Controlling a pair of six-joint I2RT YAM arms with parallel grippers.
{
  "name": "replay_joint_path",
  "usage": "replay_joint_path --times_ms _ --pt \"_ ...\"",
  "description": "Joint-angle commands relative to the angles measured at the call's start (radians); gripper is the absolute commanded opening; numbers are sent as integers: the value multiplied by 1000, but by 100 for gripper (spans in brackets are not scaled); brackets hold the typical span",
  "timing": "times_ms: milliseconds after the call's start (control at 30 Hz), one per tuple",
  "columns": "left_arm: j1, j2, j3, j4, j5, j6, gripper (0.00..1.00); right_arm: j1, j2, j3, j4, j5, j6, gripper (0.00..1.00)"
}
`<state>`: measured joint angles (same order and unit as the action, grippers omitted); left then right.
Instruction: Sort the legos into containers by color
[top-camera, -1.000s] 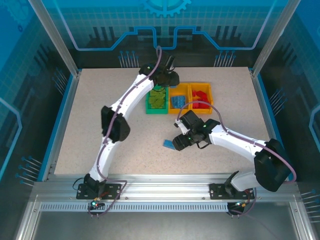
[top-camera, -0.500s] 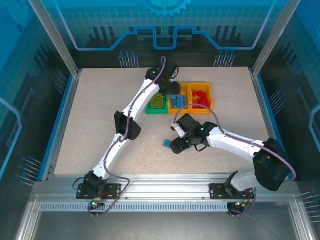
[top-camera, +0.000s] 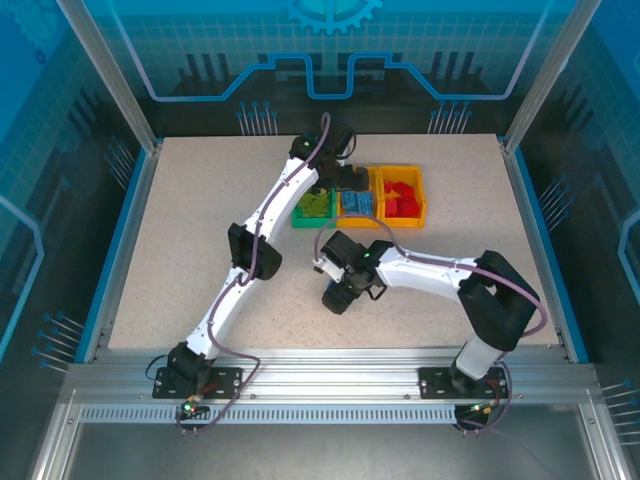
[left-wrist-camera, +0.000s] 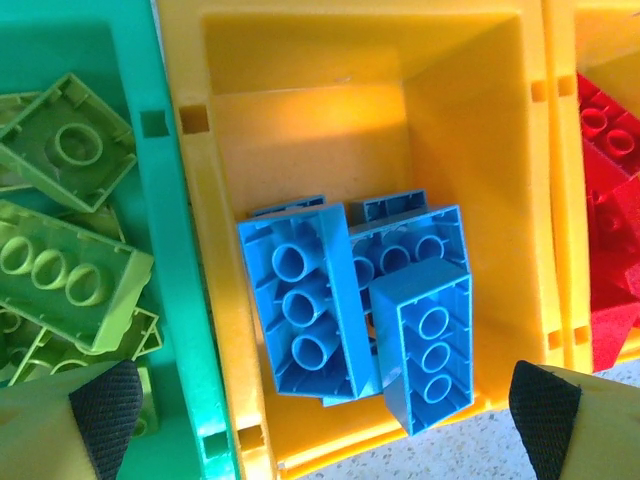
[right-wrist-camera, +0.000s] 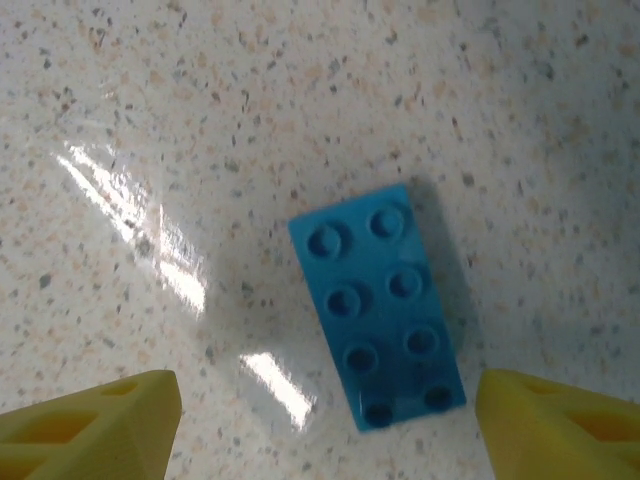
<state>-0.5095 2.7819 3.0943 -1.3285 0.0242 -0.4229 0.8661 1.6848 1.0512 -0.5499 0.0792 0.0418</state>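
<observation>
- Your left gripper is hanging over the middle bin. Its fingers are standing wide open and carrying nothing, and they are showing yellow shells with black grainy pads.
- The three containers are sitting in a joined row at the far middle of the bench. They are smooth moulded plastic with thick rims: a green bin on the left and two orange-yellow ones beside it.
- Blue legos are lying piled in the middle bin. Several are turned hollow side up, showing round tubes inside thin walls.
- Lime green legos are overlapping at angles in the green bin, glossy and rectangular.
- Red legos are filling the right bin, and some studs are showing.
- Your right gripper is hovering low over the bench in front of the bins. Its yellow wedge-shaped fingers are spread open on either side of a single lego and are not touching it.
- That lone blue lego is lying flat and studs up on the bare bench, set at a slant. It is a flat rectangle with two rows of four round studs.
- The bench top is looking like pale speckled stone, smooth enough to be throwing white glare.
</observation>
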Motion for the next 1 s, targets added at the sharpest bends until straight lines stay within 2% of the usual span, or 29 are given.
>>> replay_joint_path --times_ms 0,167,400,467,667,833,967 --pt "1 -62 69 -70 2 33 99 11 78 74 -29 -4 -93 77" --pt "1 -79 69 -116 0 42 99 17 149 90 -61 13 -139 69" --pt "1 -107 70 -215 -38 27 99 27 163 67 -87 62 -159 25" --pt "1 -129 70 -234 -65 25 99 27 140 61 -77 58 -146 18" --pt "0 -209 70 -269 -115 24 99 -25 7 101 -56 -11 -64 15" --pt "-1 -249 69 -296 -115 18 99 -187 -59 191 -80 -89 -2 15" --pt "-6 -255 69 -312 -114 17 99 -302 21 360 -157 -73 37 16"
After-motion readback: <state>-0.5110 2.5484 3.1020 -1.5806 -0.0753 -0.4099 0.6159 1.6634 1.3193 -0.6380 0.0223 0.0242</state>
